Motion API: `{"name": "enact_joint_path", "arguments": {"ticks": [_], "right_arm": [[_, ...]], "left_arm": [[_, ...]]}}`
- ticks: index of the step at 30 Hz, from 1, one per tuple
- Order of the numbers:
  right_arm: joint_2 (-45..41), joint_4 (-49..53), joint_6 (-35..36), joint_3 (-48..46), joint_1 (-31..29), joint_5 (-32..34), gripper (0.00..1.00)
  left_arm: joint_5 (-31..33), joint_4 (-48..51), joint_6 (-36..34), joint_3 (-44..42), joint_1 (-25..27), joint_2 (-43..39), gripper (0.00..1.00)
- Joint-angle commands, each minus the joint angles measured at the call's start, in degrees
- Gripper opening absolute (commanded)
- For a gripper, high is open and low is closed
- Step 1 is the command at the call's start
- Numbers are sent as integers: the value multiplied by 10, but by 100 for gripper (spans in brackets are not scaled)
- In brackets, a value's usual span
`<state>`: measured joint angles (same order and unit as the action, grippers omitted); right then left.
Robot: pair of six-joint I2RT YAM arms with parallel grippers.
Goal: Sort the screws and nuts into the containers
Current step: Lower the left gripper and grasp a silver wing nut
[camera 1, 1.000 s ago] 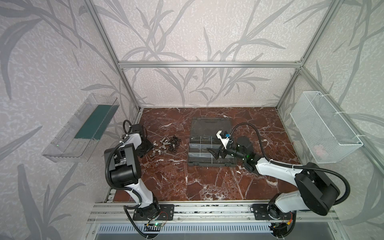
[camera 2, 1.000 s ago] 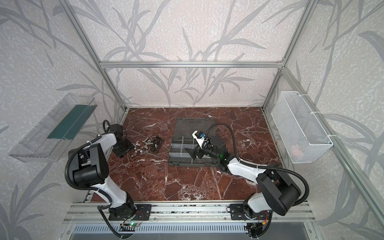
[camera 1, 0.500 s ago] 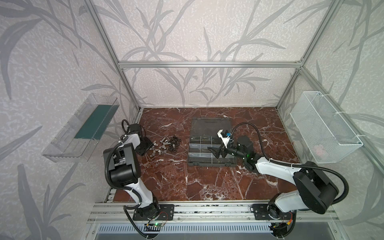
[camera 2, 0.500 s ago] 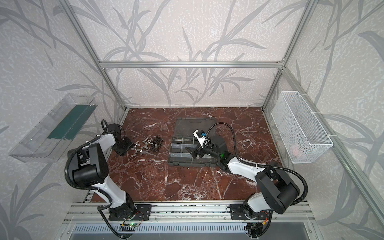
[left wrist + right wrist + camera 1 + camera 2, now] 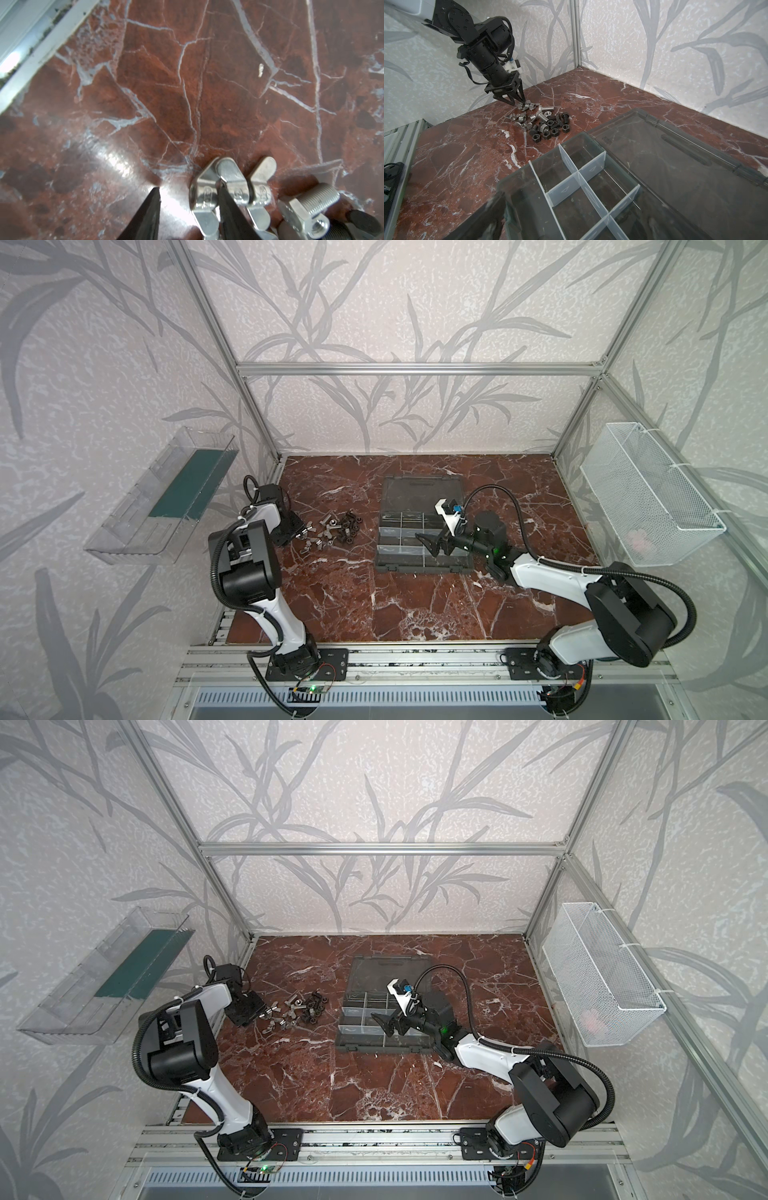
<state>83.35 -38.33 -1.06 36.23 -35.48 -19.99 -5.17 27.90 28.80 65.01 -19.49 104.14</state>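
A heap of silver and black screws and nuts point(image 5: 334, 530) point(image 5: 297, 1011) point(image 5: 542, 122) lies on the red marble floor, left of the dark grey organizer case point(image 5: 419, 569) point(image 5: 376, 1047). The case's containers point(image 5: 591, 187) hold nothing, and its lid point(image 5: 422, 493) lies flat behind. My left gripper point(image 5: 188, 199) point(image 5: 304, 532) point(image 5: 517, 101) is down at the heap's left edge. Its jaws stand apart around a silver wing nut point(image 5: 204, 192) that touches one fingertip. My right gripper point(image 5: 430, 545) point(image 5: 390, 1021) hovers open over the case, its fingers well above the containers.
A silver bolt with a hex nut point(image 5: 311, 201) lies beside the wing nuts. A clear plastic tray point(image 5: 166, 506) hangs on the left wall and a white wire basket point(image 5: 648, 497) on the right. Aluminium frame posts stand at the floor's corners.
My left gripper's jaws have narrowed around the wing nut at the heap's edge. The right gripper has kept still over the case and stays wide open.
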Motion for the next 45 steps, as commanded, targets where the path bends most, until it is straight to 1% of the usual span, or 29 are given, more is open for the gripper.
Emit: {"name": "enact_joint_path", "arguments": {"ticks": [1, 5, 6, 10, 13, 15, 18, 21, 26, 28, 34, 38, 41, 45], "right_arm": [[7, -13, -3, 3, 4, -1, 99], [11, -17, -9, 6, 5, -6, 99], [11, -17, -9, 6, 4, -7, 99], [9, -15, -7, 5, 7, -4, 99], [8, -17, -9, 3, 8, -4, 99], [8, -17, -9, 3, 9, -5, 99], [9, -19, -11, 2, 10, -7, 99], [8, -21, -13, 2, 10, -8, 99], [9, -25, -17, 1, 10, -11, 99], [9, -30, -18, -1, 11, -14, 99], [6, -34, -21, -3, 13, -17, 99], [5, -35, -20, -3, 14, -17, 99], [5, -35, -21, -4, 14, -17, 99], [4, -33, -20, -3, 17, -14, 99]], "left_arm": [[19, 21, -17, 11, 4, 4, 42], [23, 17, -23, 7, 11, 3, 42], [21, 17, -23, 8, 13, 6, 39], [21, 21, -28, 13, 19, 15, 37], [26, 22, -32, 13, 20, 13, 34], [29, 22, -34, 13, 20, 14, 29], [35, 25, -39, 14, 21, 17, 28], [41, 28, -43, 18, 22, 21, 23], [45, 26, -48, 17, 26, 20, 22], [44, 25, -49, 16, 27, 20, 19], [45, 26, -52, 19, 31, 26, 18], [44, 23, -54, 17, 37, 23, 14], [44, 24, -55, 19, 45, 16, 9], [61, 29, -62, 23, 73, -8, 8]]}}
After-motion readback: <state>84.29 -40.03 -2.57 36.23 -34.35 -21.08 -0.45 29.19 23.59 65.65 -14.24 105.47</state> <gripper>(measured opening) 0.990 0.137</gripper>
